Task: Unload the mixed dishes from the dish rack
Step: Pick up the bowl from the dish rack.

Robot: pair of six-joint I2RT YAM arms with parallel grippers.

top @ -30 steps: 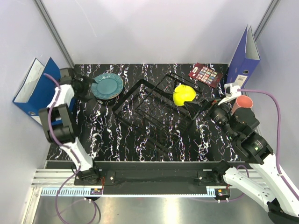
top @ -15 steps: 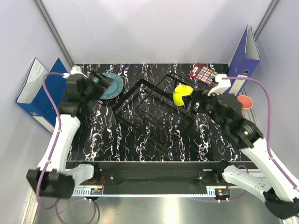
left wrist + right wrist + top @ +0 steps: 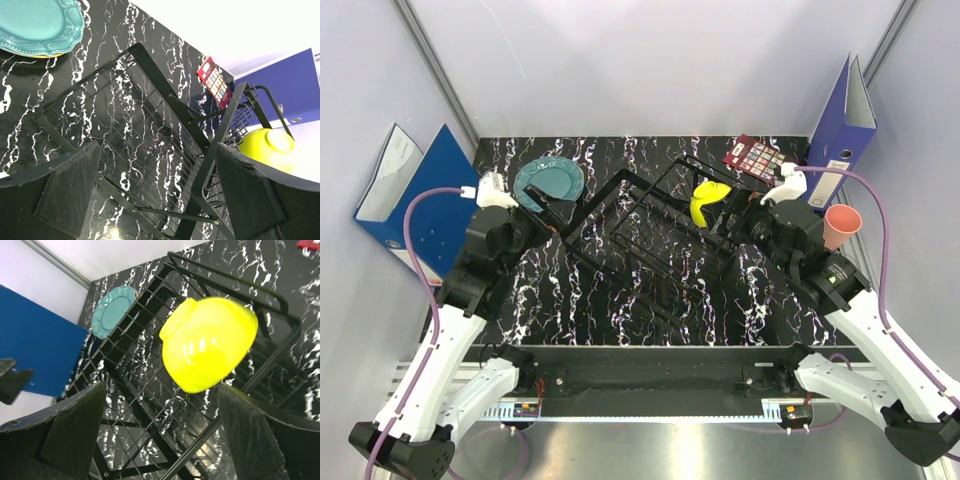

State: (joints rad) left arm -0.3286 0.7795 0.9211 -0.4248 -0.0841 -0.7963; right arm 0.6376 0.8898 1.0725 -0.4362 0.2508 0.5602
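- Step in hand: removal of the small yellow-green bowl, which appears to be the only dish left in the dish rack
- The bowl leans on edge among the wires at the rack's far-right end, with its rounded underside turned towards the right wrist camera
- The teal scalloped plate lies on the table near the far-left corner, and the pink cup stands by the right edge; both are already unloaded
- The right gripper is spread wide and carries nothing; the bowl sits framed between its fingers, just ahead of them and not touched
- The left gripper is also spread wide and empty, poised over the left end of the rack
- Next move, as judged: advance the right gripper until one finger passes over the bowl's rim, close on the wall, then lift straight up until the bowl clears the wires before carrying it to open table
- Change over the last second: the left gripper has drawn away from the teal plate towards the rack, and the right gripper has stayed close to the bowl, sinking slightly; bowl, plate and rack keep their places
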